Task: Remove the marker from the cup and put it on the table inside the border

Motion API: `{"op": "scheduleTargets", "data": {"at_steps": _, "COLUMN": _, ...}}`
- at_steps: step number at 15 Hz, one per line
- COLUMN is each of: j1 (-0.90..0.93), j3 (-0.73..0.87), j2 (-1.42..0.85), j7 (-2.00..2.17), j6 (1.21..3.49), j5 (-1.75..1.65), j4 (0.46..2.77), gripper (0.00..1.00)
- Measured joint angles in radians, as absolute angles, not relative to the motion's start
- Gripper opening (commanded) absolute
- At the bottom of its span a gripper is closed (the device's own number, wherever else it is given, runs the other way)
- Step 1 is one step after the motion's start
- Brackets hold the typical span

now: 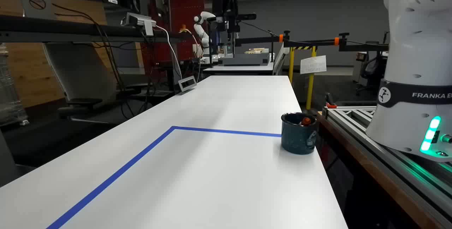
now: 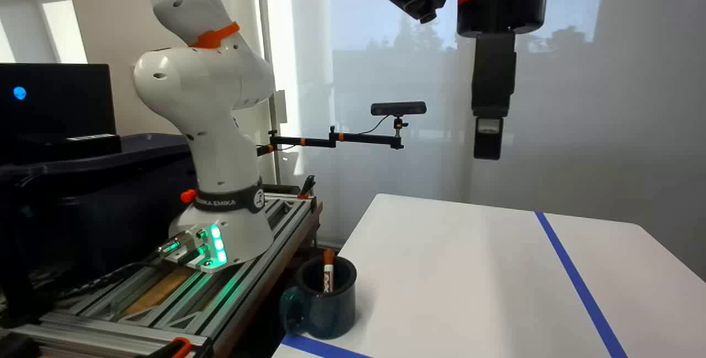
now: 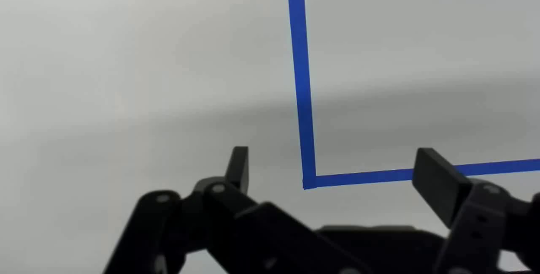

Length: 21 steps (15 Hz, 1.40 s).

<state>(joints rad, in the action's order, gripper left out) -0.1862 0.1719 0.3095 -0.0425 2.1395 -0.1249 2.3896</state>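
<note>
A dark teal cup stands upright at the table edge nearest the robot base, by the blue tape; it also shows in an exterior view. A marker with an orange-brown cap leans upright in the cup, cap end above the rim; its cap shows in an exterior view. The blue tape border lies on the white table. My gripper is open and empty, high above a tape corner, well away from the cup. It also shows in both exterior views. Cup and marker are out of the wrist view.
The robot base stands on a metal rail frame beside the table. A camera on a jointed arm reaches out behind the table. A small grey framed box sits at the table's far side edge. An office chair stands beyond.
</note>
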Motion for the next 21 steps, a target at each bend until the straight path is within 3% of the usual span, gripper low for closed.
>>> {"op": "scheduleTargets", "data": {"at_steps": 10, "j1": -0.186, "j3": 0.172, "j2": 0.284, "j7": -0.01, "j6": 2.124, "j5": -0.062, "j4": 2.407, "gripper": 1.0}}
{"op": "scheduleTargets", "data": {"at_steps": 21, "j1": -0.2, "j3": 0.195, "j2": 0.201, "j7": 0.237, "j6": 2.117, "j5": 0.236, "j4": 2.634, "gripper": 1.0}}
